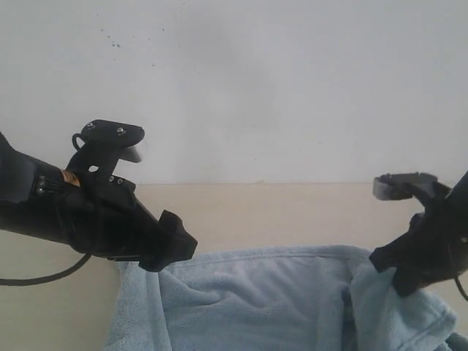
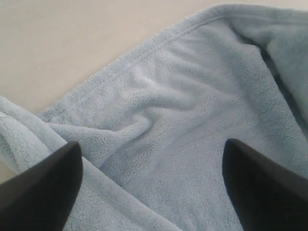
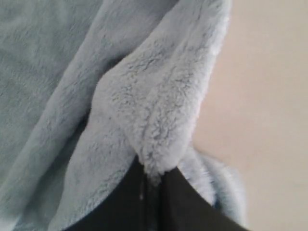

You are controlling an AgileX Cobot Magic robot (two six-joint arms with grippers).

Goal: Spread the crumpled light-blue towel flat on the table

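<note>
The pale grey-blue towel lies partly spread on the beige table, with folds at both sides. My left gripper hovers over the towel's left part; in the left wrist view its fingers stand wide apart above the fluffy towel, holding nothing. My right gripper is at the towel's right side. The right wrist view shows the gripper shut on a pinched fold of the towel. No care tag shows.
A white wall rises behind the table's far edge. Bare table lies beyond the towel's hemmed edge, and bare table lies beside the gripped fold. A black cable trails from the left arm.
</note>
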